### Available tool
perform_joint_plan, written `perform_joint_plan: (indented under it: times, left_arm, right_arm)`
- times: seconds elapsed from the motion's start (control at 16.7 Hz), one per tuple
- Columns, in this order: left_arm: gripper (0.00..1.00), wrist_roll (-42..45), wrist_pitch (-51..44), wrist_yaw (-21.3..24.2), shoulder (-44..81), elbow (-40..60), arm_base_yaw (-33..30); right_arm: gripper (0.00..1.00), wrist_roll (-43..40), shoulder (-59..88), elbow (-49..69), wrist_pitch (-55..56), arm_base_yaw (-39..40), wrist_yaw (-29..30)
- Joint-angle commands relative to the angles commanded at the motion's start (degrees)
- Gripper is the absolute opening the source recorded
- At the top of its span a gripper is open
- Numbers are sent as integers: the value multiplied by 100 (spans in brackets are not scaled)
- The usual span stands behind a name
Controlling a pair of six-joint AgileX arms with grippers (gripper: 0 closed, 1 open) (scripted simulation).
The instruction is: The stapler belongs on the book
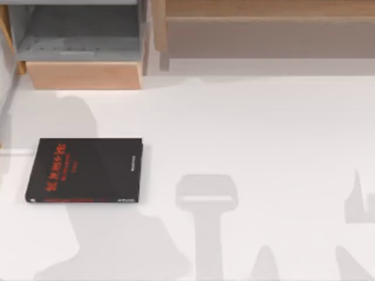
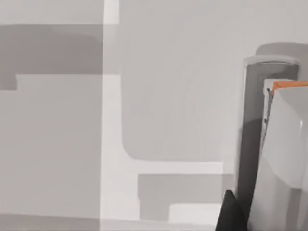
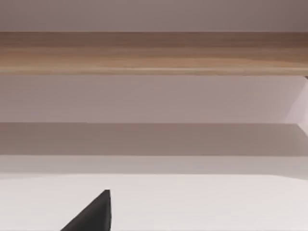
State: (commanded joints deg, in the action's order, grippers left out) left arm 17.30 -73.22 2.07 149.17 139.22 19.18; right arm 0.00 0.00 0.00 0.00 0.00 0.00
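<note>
White tabletop (image 1: 252, 129) stretches beneath the overhead camera, crossed by soft grey shadows, with a wooden shelf unit (image 1: 82, 73) at the far left and a long wooden ledge (image 1: 263, 12) along the back edge. On the table's left side the book (image 1: 85, 170) lies flat, black cover up, its long axis running left to right, red characters near its left end and a red line along its near edge. Its cover is bare. Whether either arm's pincer is spread or closed cannot be told from any view.
</note>
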Motion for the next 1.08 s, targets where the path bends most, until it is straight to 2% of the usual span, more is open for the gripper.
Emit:
perform_joint_plan:
  times: [0.24,0.48,1.08]
  left_arm:
    - [0,-367,80,-67,-782,-472,-28]
    - [0,-764,366,-224,-1805,-1145,-390]
    - [0,-1848,1265,-676,-3676,-3755,-2443]
  right_arm:
    - [100,0,0,0,0,0,0]
    - [100,0,0,0,0,0,0]
    - [100,0,0,0,0,0,0]
